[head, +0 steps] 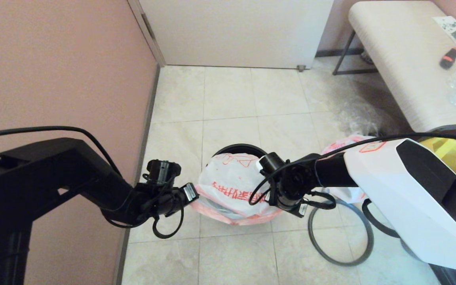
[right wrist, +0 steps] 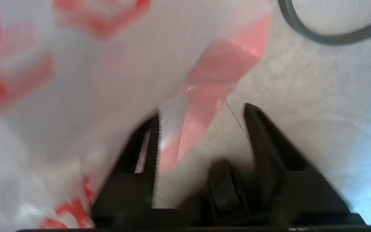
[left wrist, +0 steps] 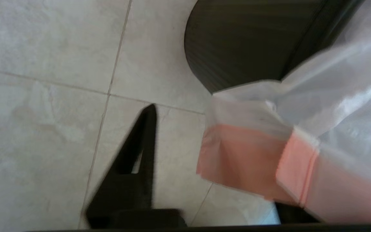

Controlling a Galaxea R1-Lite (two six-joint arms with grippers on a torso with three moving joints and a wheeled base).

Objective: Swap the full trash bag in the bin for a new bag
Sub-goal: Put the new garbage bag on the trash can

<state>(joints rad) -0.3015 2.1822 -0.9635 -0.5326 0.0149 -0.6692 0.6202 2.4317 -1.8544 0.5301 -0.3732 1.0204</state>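
Note:
The new bag (head: 232, 184), white with red print and a pink edge, lies draped over the black bin (head: 239, 148). My left gripper (head: 193, 196) is at its left side and my right gripper (head: 272, 201) at its right side. Seen from the left wrist, the left gripper (left wrist: 217, 138) is open; the bag's pink edge (left wrist: 246, 158) hangs in the gap and covers one finger, with the bin (left wrist: 237, 42) behind. The right gripper (right wrist: 201, 116) is open too, with a loose pink strip of the bag (right wrist: 76, 80) between its fingers. The full trash bag (head: 344, 144) sits behind the right arm, mostly hidden.
A grey hoop (head: 341, 233) lies on the tiled floor to the right of the bin, also in the right wrist view as the hoop (right wrist: 333, 37). A yellow tote (head: 455, 158) and a bench (head: 402, 55) stand at the right. A pink wall (head: 61, 79) runs along the left.

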